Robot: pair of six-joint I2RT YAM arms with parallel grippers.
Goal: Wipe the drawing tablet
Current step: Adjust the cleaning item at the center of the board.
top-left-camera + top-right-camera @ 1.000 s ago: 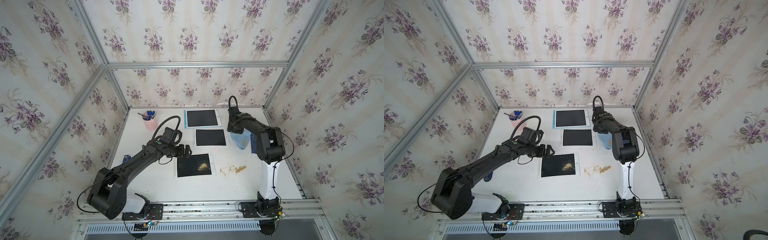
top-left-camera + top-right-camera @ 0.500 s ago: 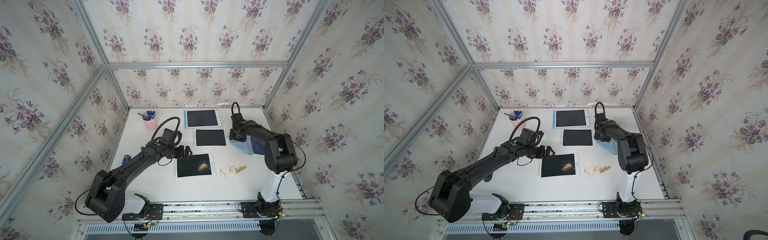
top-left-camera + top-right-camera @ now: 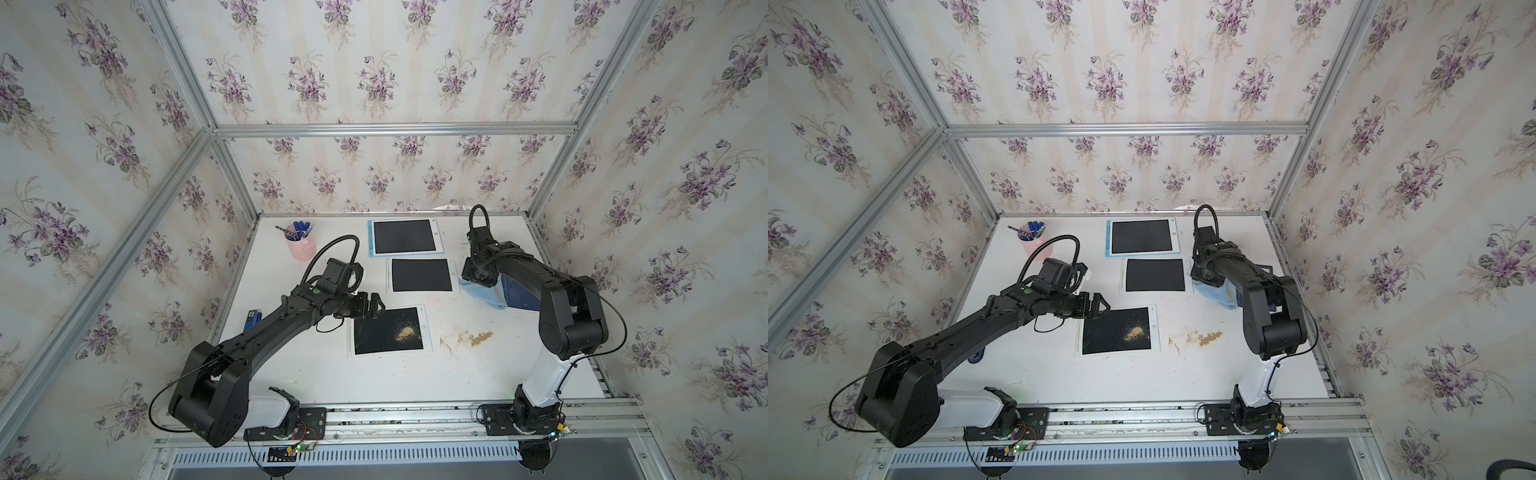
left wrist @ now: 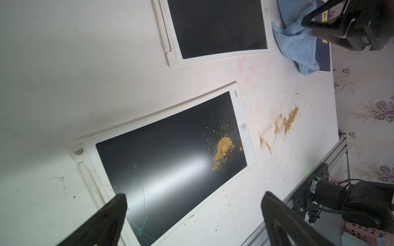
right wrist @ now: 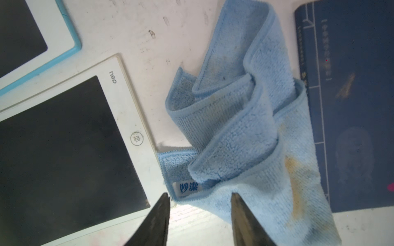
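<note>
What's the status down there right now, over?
Left gripper open, over edge of dirty tablet. Right gripper open, astride blue cloth edge. Its tan powder unwiped. Nothing blocking.

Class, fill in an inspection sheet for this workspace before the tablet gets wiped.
Surface: white table, brown powder spilt beside the dirty tablet.
Job's things: dirty tablet, powder heap on its screen; blue cloth crumpled, stained.
Clutter: clean blue-framed tablet, clean white tablet, pink pen cup, dark blue book.
Grippers: left gripper open over the dirty tablet's corner; right gripper open, jaws astride the cloth's corner.
Cables: left cable loop, right cable loop, both arched above the arms.
Surroundings: floral walls, aluminium frame.
</note>
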